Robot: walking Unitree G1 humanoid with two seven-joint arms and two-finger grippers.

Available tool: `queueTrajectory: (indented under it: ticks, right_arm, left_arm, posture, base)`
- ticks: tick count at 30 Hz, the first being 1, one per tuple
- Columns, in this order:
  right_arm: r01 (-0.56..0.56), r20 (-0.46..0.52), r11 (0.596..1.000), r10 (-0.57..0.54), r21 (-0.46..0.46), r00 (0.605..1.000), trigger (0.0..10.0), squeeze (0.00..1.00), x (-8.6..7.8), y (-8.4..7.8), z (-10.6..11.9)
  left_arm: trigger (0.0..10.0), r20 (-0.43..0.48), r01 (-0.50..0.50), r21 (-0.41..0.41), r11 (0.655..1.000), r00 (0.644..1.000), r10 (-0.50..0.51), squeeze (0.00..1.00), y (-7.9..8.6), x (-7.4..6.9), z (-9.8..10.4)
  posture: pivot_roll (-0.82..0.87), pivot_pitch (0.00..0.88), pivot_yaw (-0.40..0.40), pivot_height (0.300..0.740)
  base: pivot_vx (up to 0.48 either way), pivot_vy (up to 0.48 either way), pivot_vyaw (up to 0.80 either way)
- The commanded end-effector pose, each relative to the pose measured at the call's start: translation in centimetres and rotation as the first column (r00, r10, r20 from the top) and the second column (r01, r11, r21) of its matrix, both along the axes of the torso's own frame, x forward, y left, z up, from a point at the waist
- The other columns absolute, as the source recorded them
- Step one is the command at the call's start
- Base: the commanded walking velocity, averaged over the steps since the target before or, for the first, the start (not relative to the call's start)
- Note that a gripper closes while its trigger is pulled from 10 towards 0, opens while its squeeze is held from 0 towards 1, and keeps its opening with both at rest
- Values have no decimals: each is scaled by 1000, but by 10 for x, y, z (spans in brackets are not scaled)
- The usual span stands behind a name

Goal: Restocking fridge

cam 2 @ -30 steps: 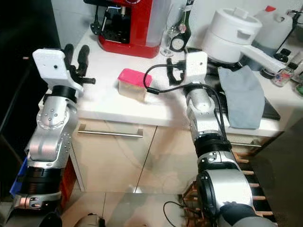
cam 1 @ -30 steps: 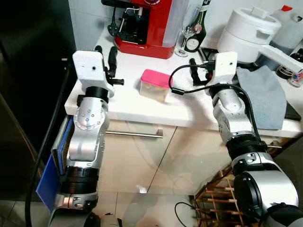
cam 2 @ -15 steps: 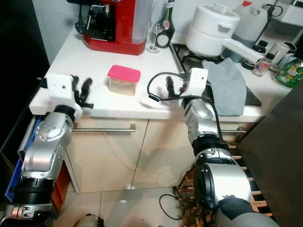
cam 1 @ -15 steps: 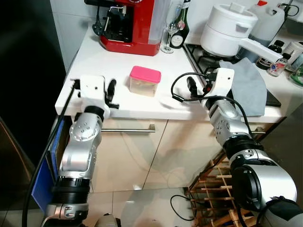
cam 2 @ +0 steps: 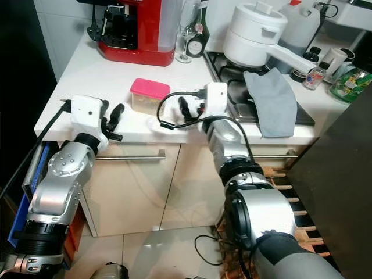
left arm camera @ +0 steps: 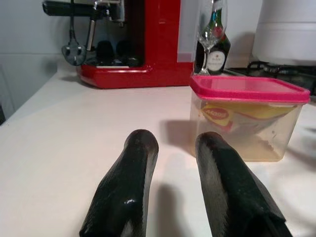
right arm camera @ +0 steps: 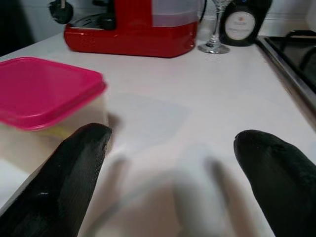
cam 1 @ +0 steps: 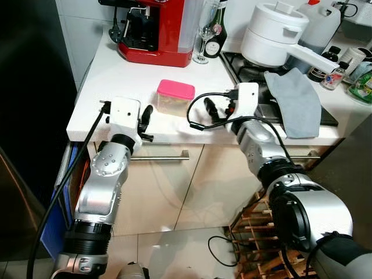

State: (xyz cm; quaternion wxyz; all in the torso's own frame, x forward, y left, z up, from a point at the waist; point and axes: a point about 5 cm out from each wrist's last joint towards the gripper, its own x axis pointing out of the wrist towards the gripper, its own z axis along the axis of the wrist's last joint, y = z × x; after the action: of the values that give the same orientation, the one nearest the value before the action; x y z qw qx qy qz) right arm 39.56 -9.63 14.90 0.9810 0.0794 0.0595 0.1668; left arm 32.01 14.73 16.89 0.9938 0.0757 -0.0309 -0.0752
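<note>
A clear food container with a pink lid (cam 1: 175, 97) stands on the white counter (cam 1: 110, 81), near its front edge. My left gripper (cam 1: 145, 114) rests over the counter's front edge, just left of the container, open with nothing held. In the left wrist view its fingers (left arm camera: 129, 173) point past the container (left arm camera: 247, 118), which stands ahead and to one side. My right gripper (cam 1: 219, 108) is open just right of the container. In the right wrist view the pink lid (right arm camera: 44, 94) sits beside one finger (right arm camera: 79, 158), with nothing between the two.
A red coffee machine (cam 1: 157, 29), a wine glass (cam 1: 204, 26) and a bottle (cam 1: 217, 29) stand at the back. A white pot (cam 1: 273, 32) and grey cloth (cam 1: 296, 99) lie on the stove at right. Cupboard handle (cam 1: 157, 156) below; dark tall unit (cam 1: 29, 116) at left.
The camera has shifted. My right gripper has moved left, closer to the pink-lidded container. My left gripper has edged a little nearer to it too.
</note>
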Motion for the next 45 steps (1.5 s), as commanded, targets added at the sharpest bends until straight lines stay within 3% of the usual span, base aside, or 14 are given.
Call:
queueTrajectory:
  ticks: [1,19,26,28,31,35,42,45]
  right_arm:
    - [-6,14,1000,6,-9,1000,10000,0,3,1,7]
    - [-215,64,973,210,81,976,10000,0,-9,47,8]
    - [-143,141,988,134,55,981,10000,0,-6,34,16]
    - [-92,171,994,80,60,982,10000,0,-4,26,19]
    - [71,260,994,-91,87,961,10000,0,1,-7,35]
    - [117,284,988,-142,105,948,10000,0,4,-19,42]
    - [194,252,978,-206,73,946,10000,0,11,-31,48]
    - [203,148,979,-199,-8,969,10000,0,13,-24,35]
  left_arm:
    - [10000,12,14,5,1000,1000,-15,0,-5,-2,4]
    - [10000,7,3,10,1000,1000,-3,0,0,-3,5]
    - [10000,34,1,-4,1000,999,-1,0,0,-6,7]
    - [10000,51,6,-16,1000,999,-5,0,-2,-7,10]
    - [10000,88,16,-37,999,996,-12,0,-6,-11,16]
    - [10000,102,23,-32,999,995,-20,0,-7,-14,18]
    - [10000,108,19,-41,999,994,-15,0,-8,-16,17]
    - [10000,111,19,-43,999,994,-14,0,-13,-20,18]
  posture:
    - [155,0,-152,740]
    - [155,0,-144,740]
    - [148,0,-142,740]
    - [147,0,-142,740]
    - [168,0,-150,740]
    - [178,0,-154,740]
    - [190,0,-176,740]
    - [228,0,-201,740]
  base:
    - [0,0,0]
    - [0,0,0]
    - [0,0,0]
    - [0,0,0]
    - [0,0,0]
    - [0,0,0]
    - [0,0,0]
    - [0,0,0]
